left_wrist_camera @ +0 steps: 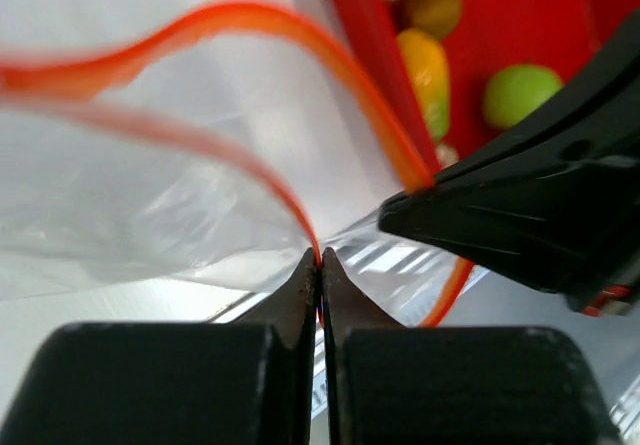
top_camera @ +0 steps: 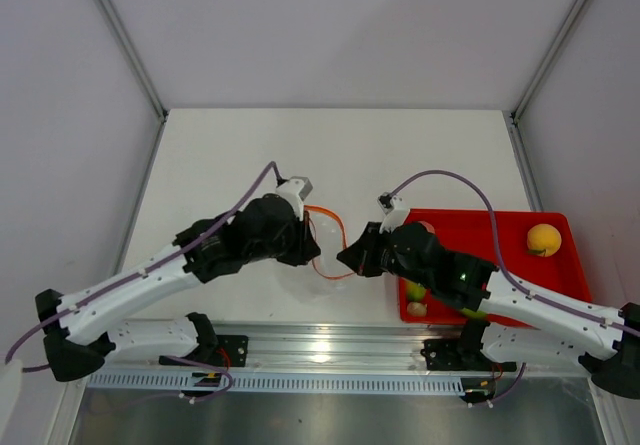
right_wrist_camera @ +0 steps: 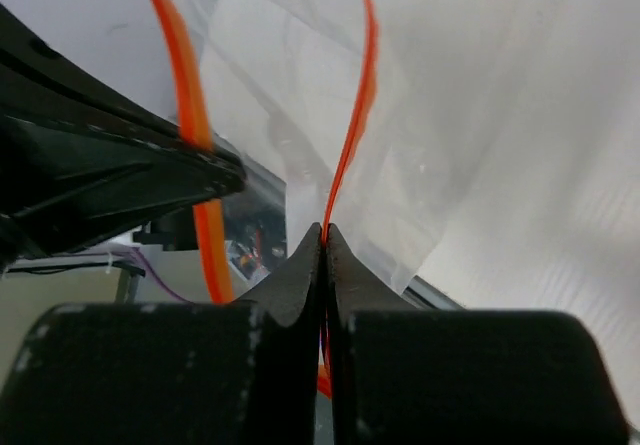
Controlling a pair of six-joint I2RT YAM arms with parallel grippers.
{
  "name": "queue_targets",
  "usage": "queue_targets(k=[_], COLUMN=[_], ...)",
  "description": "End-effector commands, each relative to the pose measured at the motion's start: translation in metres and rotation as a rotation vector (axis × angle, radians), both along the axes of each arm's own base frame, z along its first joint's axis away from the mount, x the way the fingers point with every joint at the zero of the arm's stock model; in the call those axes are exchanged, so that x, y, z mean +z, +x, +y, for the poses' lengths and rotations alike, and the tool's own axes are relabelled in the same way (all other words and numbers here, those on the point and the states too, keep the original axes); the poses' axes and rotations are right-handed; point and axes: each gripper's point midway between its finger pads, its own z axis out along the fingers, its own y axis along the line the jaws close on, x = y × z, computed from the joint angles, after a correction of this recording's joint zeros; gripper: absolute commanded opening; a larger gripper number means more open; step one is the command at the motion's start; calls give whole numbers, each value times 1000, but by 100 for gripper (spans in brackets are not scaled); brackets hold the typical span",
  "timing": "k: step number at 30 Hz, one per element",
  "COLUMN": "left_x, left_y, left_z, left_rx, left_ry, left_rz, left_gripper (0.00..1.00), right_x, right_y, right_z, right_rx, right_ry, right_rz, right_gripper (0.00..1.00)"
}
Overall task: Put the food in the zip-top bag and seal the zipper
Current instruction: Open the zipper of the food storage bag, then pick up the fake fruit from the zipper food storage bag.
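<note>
left gripper point(left_wrist_camera: 320, 262) and right gripper point(right_wrist_camera: 324, 235) each pinch the zipper point(left_wrist_camera: 250, 13), holding the bag point(left_wrist_camera: 140, 215) open. fruit point(left_wrist_camera: 515, 93) lies in the tray point(top_camera: 522, 227). nothing is packed or zipped yet.

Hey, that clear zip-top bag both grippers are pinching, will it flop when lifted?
Likely floppy: the zip-top bag wrinkles and its zipper curves loosely. Probably very light, being thin clear film. It may slip, pinched only at the edge.
</note>
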Motion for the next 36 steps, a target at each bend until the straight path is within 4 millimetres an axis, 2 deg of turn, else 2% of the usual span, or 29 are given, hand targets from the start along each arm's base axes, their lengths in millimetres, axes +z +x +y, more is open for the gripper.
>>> queue_targets(k=[1,3,6,7,9,10,11,12,15,16,17,18,20,22,24,25,27,28,30,31,33,34,35,36], left_x=[-29,-47,-56,-56,-55,-52,-55,-51,-52,-52,-53,-55,-55,-57,-59,-61,-64,-62,-64,-62,-63,-63,-62,-61], left_y=[-6,1,5,8,14,17,20,21,24,25,26,27,27,29,30,31,29,29,28,27,25,24,24,22], left_z=[-14,-17,-25,-27,-30,-31,-31,-34,-36,-37,-38,-38,-40,-40,-38,-38,-36,-35,-34,-34,-35,-34,-35,-36], left_rx=[-95,-90,-125,-132,-142,-146,-146,-161,-176,-183,-185,-191,-201,-204,-210,-208,-217,-217,-226,-230,-247,-248,-253,-266], left_ry=[12,41,44,45,42,36,43,32,37,37,36,38,30,35,40,40,38,29,18,9,0,0,-6,-15], left_rz=[55,74,94,87,84,78,84,74,71,71,72,73,73,73,75,76,84,77,76,72,72,75,74,73], left_gripper=[1,1,1,1,1,1,0,1,1,1,1,1,1,1,1,1,1,1,1,1,1,1,1,1], right_x=[-23,-41,-49,-49,-48,-48,-45,-43,-37,-35,-38,-28,-26,-12,-6,3,7,17,20,22,19,10,7,1], right_y=[1,3,9,10,14,15,17,18,20,22,24,28,30,38,43,48,54,64,71,80,91,99,105,109], right_z=[-4,-14,-27,-31,-41,-44,-50,-52,-64,-67,-79,-85,-100,-115,-134,-146,-170,-194,-218,-236,-253,-261,-283,-293], right_rx=[-6,-32,-69,-75,-98,-106,-115,-116,-140,-152,-184,-232,-284,-363,-450,-510,-615,-756,-861,-939,-1021,-1059,-1163,-1207], right_ry=[-45,-126,-196,-209,-246,-258,-278,-288,-335,-345,-386,-371,-402,-383,-389,-358,-369,-344,-364,-381,-403,-442,-441,-456], right_rz=[53,61,42,33,7,2,-12,-19,-27,-27,-24,-16,-4,-20,-16,-15,-7,-9,-3,3,34,72,113,140], right_gripper=[0,0,15,25,35,44,49,57,69,80,92,99,100,99,100,99,100,99,99,99,99,99,99,99])
